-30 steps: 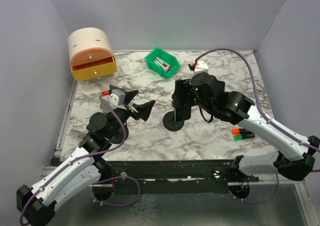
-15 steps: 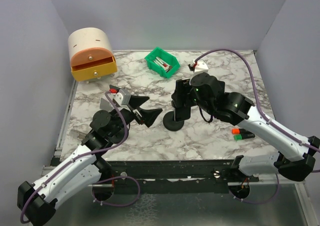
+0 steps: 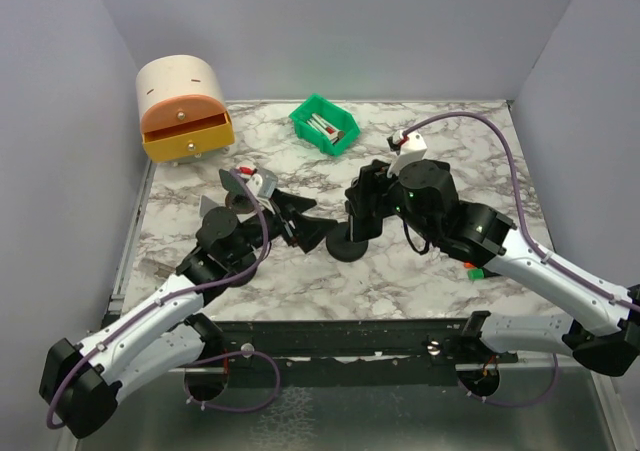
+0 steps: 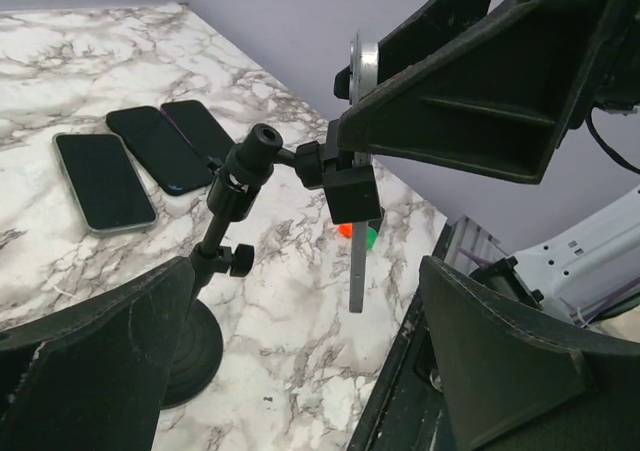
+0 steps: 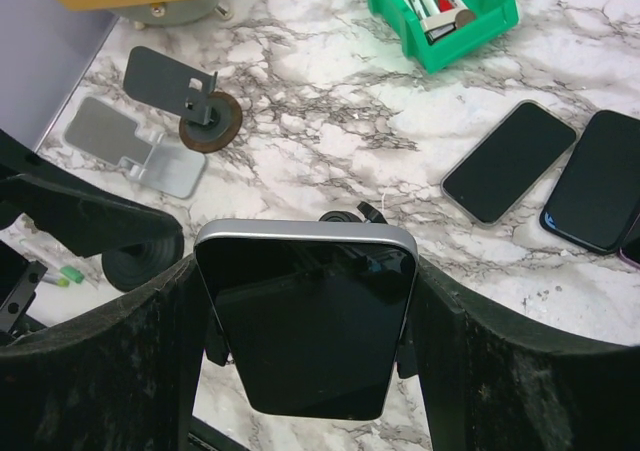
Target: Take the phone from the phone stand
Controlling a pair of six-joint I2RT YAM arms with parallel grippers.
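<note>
The phone, dark-screened with a silver rim, sits clamped in the black phone stand near the table's middle. My right gripper is shut on the phone, one finger pressed to each long edge; from above it shows at the stand's head. The left wrist view has the phone edge-on, with the stand's jointed arm and round base below. My left gripper is open just left of the stand's base and holds nothing.
Three spare phones lie flat on the marble behind the stand. A green bin of markers and a tan drawer box stand at the back. Two small metal stands sit at the left. Orange and green markers lie under my right arm.
My left gripper has swung right, from mid-left of the table to beside the stand's base. The right gripper's fingers have closed in on the phone's edges.
</note>
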